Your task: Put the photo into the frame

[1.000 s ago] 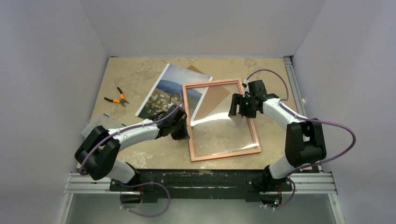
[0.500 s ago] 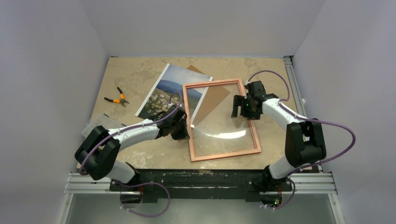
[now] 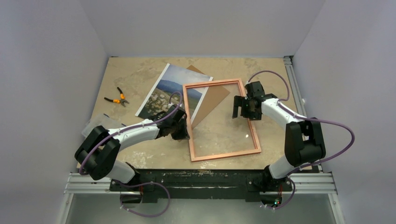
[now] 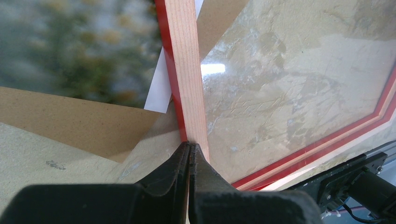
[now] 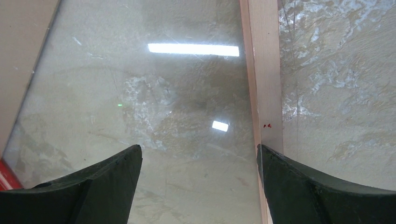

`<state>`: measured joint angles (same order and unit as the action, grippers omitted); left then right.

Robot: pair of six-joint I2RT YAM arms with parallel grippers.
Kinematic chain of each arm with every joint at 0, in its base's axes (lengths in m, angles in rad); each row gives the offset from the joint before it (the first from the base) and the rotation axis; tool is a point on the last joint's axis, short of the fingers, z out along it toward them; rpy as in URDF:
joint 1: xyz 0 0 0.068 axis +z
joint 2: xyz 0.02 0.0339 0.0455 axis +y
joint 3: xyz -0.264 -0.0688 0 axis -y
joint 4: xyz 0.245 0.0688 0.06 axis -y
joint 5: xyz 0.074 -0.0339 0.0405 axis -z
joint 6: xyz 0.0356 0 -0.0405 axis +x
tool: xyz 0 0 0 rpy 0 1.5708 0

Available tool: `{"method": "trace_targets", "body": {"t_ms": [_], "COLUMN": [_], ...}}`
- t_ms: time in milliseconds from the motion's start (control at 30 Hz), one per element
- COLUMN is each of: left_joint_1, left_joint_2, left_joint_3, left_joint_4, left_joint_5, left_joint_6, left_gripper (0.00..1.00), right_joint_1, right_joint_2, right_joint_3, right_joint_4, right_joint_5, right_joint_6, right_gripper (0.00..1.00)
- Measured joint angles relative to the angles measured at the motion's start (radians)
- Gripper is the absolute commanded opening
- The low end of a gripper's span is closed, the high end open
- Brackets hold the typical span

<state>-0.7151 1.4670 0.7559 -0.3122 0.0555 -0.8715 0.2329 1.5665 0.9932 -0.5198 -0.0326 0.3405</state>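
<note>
The frame [image 3: 224, 154] lies on the table with its pale wood back up, its red front edge showing in the left wrist view [image 4: 187, 70]. The photo [image 3: 164, 91] lies face up at its left, one corner under the frame's left rail; it is blurred in the left wrist view [image 4: 70, 46]. My left gripper [image 3: 184, 133] is shut, its tips [image 4: 189, 144] resting on the left rail's back. My right gripper [image 3: 243, 111] is open and empty above the pane [image 5: 163, 93], one finger over the right rail [image 5: 266, 70].
A brown backing board [image 3: 196, 70] lies under the photo and frame, also in the left wrist view [image 4: 70, 126]. Orange-handled pliers [image 3: 117, 98] lie at the far left. A clear plastic piece [image 3: 95, 125] lies beside the left arm. Walls enclose the table.
The right gripper has moved slightly to the right. The light glare on the pane has shrunk to a small spot. The left arm has not moved.
</note>
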Motion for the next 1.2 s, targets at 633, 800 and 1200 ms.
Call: {"method": "trace_targets", "body": {"t_ms": [633,800,1200], "left_joint_1": [-0.001,-0.002,-0.006], "left_joint_2": [0.006,0.006,0.010], "left_joint_3": [0.006,0.006,0.013], "left_joint_4": [-0.002,-0.002,-0.009], "left_joint_5": [-0.001,-0.002,-0.008], "left_joint_6": [0.000,0.000,0.000], "left_gripper": [0.00,0.00,0.00], "right_joint_1": [0.040,0.041,0.041], "right_joint_2": [0.000,0.000,0.027], "right_joint_3": [0.000,0.000,0.000], "right_joint_4": [-0.007,-0.008,0.003], "right_joint_5": [0.143,0.147,0.135], "right_joint_6": [0.008,0.008,0.011], "right_gripper": [0.93,0.93,0.92]}}
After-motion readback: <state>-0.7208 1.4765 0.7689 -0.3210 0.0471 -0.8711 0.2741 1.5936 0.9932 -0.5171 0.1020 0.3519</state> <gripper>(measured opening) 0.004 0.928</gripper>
